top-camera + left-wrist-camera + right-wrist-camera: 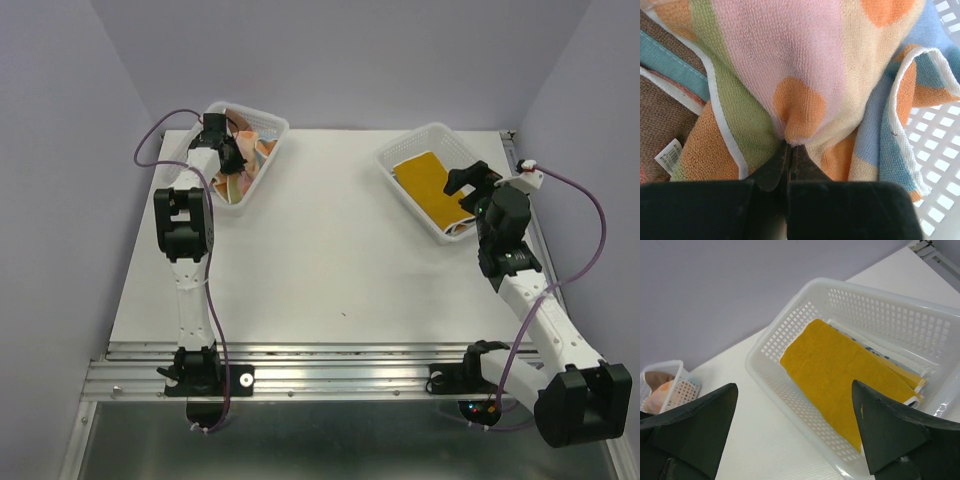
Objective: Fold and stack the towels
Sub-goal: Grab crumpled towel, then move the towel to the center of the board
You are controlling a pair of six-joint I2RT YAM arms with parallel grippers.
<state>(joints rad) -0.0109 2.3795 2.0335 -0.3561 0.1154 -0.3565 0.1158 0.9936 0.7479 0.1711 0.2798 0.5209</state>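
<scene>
In the left wrist view my left gripper (790, 145) is shut on a pinch of the pastel spotted towel (805, 60), pink, green and cream with orange dots. A brown towel (660, 110) lies to its left and a blue and orange part of the same towel (920, 90) to the right. From above, my left gripper (222, 140) reaches into the left basket (268, 165), which holds this loose pile. My right gripper (795, 390) stands open over the right side of the right basket (785, 335), holding nothing. A folded mustard yellow towel (850, 370) lies on top of other folded towels there.
White mesh of the left basket (940, 145) shows at the right of the towels. The right basket (405, 150) sits at the table's back right, and the right gripper (465, 185) hangs at its right side. White tabletop (330, 250) lies between the two baskets.
</scene>
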